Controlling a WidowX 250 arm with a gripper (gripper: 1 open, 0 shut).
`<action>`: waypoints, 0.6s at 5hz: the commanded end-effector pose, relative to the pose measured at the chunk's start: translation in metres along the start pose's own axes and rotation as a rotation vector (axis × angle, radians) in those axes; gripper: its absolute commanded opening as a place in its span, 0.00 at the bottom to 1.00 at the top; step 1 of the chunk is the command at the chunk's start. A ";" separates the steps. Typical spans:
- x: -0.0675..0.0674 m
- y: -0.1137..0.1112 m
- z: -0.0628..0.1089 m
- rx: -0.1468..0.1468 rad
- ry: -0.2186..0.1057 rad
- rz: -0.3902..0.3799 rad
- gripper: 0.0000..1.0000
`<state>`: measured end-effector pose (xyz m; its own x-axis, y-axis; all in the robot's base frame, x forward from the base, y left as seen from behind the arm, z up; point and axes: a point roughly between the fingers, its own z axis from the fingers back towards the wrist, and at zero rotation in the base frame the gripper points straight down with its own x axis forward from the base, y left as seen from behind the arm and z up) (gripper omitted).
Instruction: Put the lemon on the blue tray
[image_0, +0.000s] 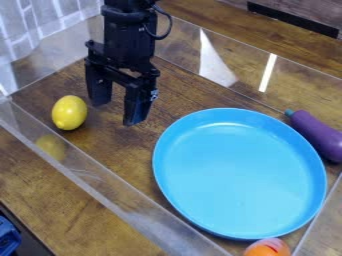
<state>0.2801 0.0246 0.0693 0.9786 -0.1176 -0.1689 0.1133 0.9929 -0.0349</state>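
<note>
The lemon (70, 112) is a small bright-yellow oval lying on the wooden table at the left. The blue tray (241, 170), a wide round light-blue dish, lies bare at the centre right. My black gripper (115, 110) hangs just right of the lemon and a little behind it, fingers pointing down. Its jaws stand open with nothing between them, and a gap separates it from the lemon. The tray's left rim is to the gripper's right.
A purple eggplant (319, 134) lies against the tray's right rim. An orange fruit (266, 248) shows at the bottom edge. Clear plastic walls (80, 170) fence the work area at front, left and back.
</note>
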 end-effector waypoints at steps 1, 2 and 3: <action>0.001 0.009 0.005 0.007 -0.036 0.012 1.00; 0.001 0.013 0.002 0.007 -0.032 0.010 1.00; -0.001 0.020 -0.002 0.015 -0.036 0.015 1.00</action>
<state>0.2789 0.0415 0.0596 0.9806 -0.1102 -0.1618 0.1073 0.9939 -0.0265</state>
